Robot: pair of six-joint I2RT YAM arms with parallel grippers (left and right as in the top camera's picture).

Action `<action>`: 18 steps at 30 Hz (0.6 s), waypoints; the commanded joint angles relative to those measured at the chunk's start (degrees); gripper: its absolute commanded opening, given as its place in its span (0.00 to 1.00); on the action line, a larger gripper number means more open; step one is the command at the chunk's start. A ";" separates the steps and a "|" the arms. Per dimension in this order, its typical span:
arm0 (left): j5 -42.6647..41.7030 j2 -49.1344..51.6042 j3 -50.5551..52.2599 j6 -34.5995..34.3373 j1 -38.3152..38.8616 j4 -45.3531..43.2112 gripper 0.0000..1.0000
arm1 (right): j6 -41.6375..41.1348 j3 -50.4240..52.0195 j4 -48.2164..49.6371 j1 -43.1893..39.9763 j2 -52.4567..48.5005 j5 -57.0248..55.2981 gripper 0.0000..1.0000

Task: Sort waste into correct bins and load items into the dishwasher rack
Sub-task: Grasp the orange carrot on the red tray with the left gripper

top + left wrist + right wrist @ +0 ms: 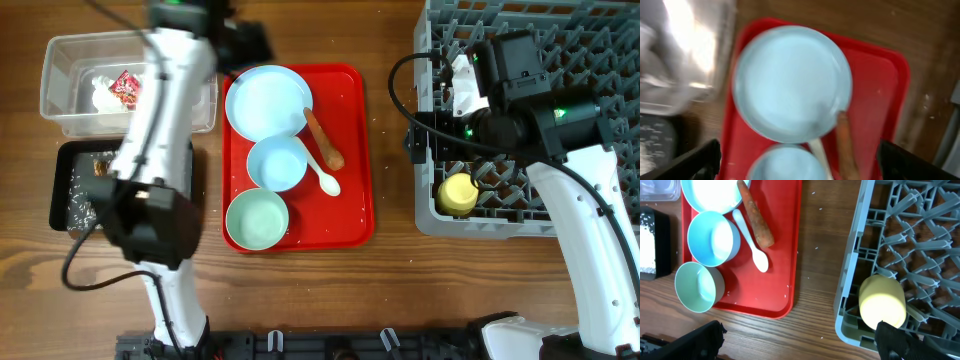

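Overhead, open table (395,180) between red tray (352,150), rack (427,215)

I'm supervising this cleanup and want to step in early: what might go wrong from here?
The carrot lies against the plate, so lifting the plate may roll it across the red tray. The open left hand hovers over both and the spoon, so it might grab the wrong one.

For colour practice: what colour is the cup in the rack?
The cup is yellow; right wrist view.
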State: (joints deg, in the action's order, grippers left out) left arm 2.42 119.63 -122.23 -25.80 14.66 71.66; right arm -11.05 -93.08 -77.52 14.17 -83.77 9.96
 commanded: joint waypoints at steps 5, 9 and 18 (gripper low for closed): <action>-0.57 -0.24 18.75 -16.79 14.38 -12.44 1.00 | 0.55 0.59 0.28 0.02 -0.39 -1.05 1.00; 1.75 -0.24 25.44 -18.43 20.26 -21.68 0.98 | 0.50 0.59 -0.11 0.02 -0.39 -1.05 1.00; 8.59 3.96 26.03 -21.75 21.57 -25.14 0.95 | 0.50 0.59 -1.42 0.02 -0.39 -1.03 1.00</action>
State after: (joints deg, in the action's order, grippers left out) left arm 7.29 120.46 -96.64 -45.58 36.56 47.75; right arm -11.05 -93.06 -78.85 14.17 -83.77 9.98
